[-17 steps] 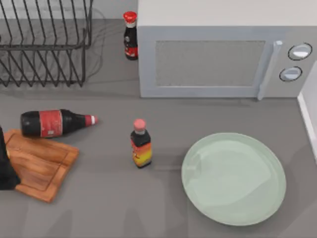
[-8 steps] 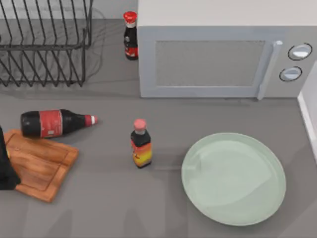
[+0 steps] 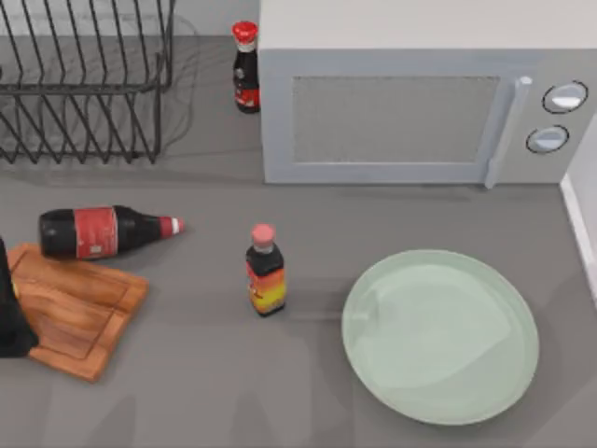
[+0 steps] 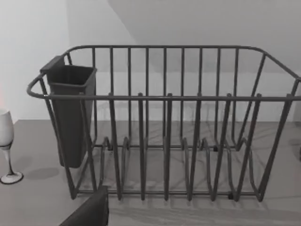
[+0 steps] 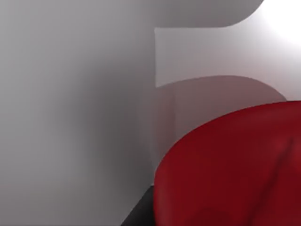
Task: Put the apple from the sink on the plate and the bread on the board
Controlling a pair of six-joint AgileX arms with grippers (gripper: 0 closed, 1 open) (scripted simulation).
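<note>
While the plate (image 3: 440,336) lies bare, the apple (image 5: 230,165) looms close.

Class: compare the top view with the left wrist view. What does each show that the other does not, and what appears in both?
Top view alone: the pale green plate, the wooden board, the microwave, a cola bottle lying on its side, two upright sauce bottles. Left wrist view alone: a wine glass and the dark cutlery holder hung on the rack. Both share the wire dish rack and the grey counter.

Grey countertop (image 3: 187,392), pale wall (image 4: 33,56)
</note>
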